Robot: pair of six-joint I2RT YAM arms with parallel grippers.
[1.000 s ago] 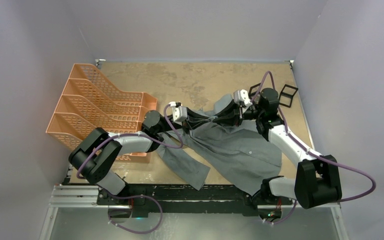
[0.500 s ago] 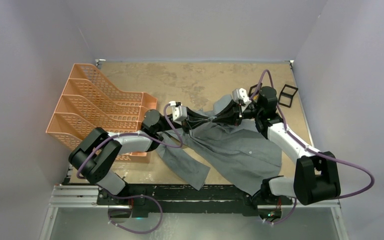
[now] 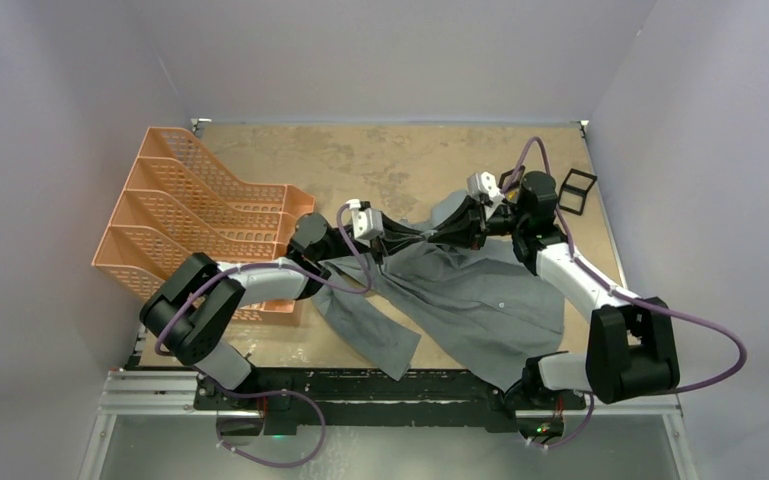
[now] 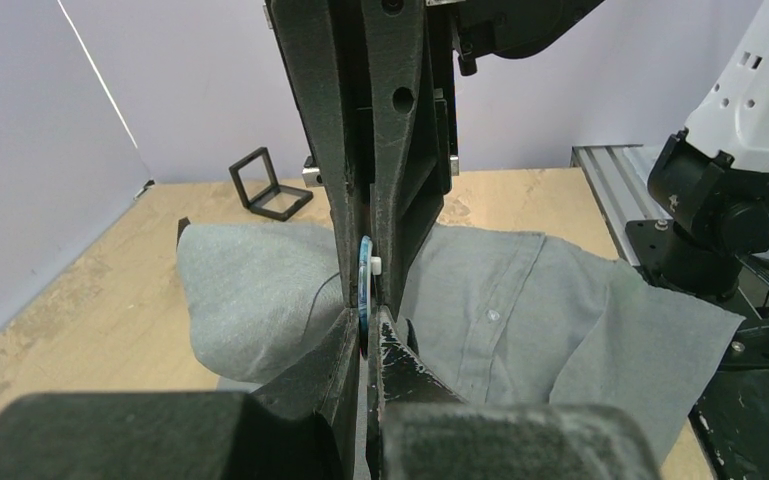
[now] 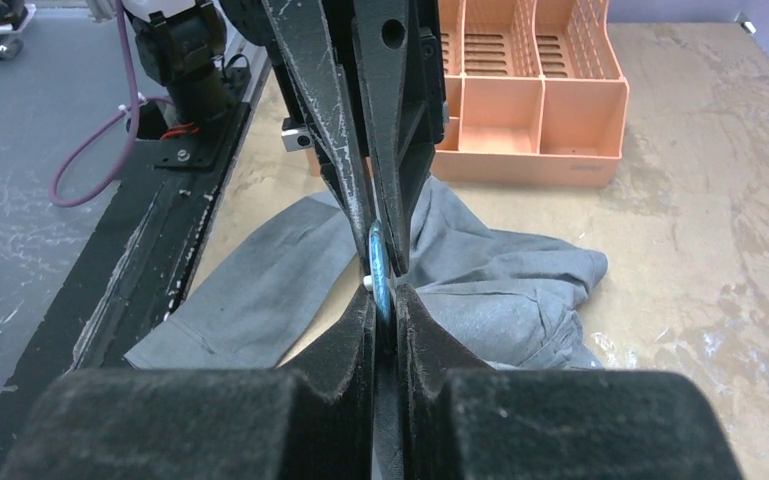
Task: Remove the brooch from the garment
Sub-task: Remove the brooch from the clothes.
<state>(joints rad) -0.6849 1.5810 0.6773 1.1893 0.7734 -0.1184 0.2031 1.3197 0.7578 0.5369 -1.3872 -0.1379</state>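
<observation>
Brooch edge-on, long axis spanning left gripper to right gripper; both clamped on it.

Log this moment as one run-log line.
left gripper: shut on brooch | right gripper: shut on brooch, tips meeting left's | garment: free of brooch, on table

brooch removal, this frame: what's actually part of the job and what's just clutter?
Job:
- brooch, pinched from both sides
- shirt
- left gripper, shut on brooch
- right gripper, shut on brooch

Lying about:
- file rack, orange, left of the shirt
- black frames, far right
</observation>
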